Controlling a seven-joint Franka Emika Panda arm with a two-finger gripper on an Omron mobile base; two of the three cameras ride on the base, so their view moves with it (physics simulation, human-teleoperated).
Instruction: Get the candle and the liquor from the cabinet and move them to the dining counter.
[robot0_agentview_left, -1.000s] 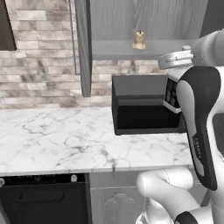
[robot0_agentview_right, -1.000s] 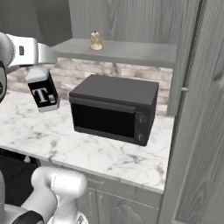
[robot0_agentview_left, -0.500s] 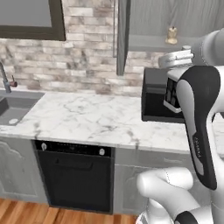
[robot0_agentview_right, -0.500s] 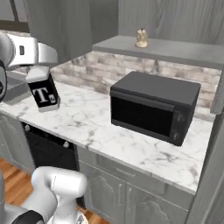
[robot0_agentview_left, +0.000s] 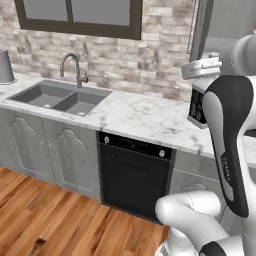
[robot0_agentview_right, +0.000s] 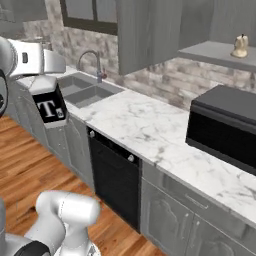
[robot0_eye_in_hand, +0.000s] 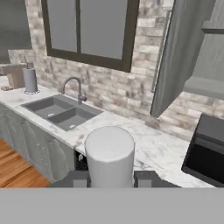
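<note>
1. My gripper (robot0_eye_in_hand: 111, 178) is clamping narrowly around the liquor (robot0_agentview_right: 50, 106), one finger (robot0_eye_in_hand: 78, 178) on each side of its neck, and I am carrying it in the air in front of the worktop.
2. In the hand view I am looking forward past its pale stopper, which is hiding the bottle's body; my fingertips are cut off by the bottom edge.
3. In the left base view my own arm is covering most of the bottle, leaving a dark sliver.
4. One candle (robot0_agentview_right: 240, 46) is standing on the shelf of the open cabinet (robot0_agentview_right: 220, 52), well apart from me, small but plain to see.
5. One microwave (robot0_agentview_right: 225, 132) is sitting below that shelf, cut off at the right edge.
6. One double sink (robot0_agentview_left: 60, 97) with one faucet (robot0_agentview_left: 74, 67) is lying on the marble worktop (robot0_agentview_right: 150, 130).
</note>
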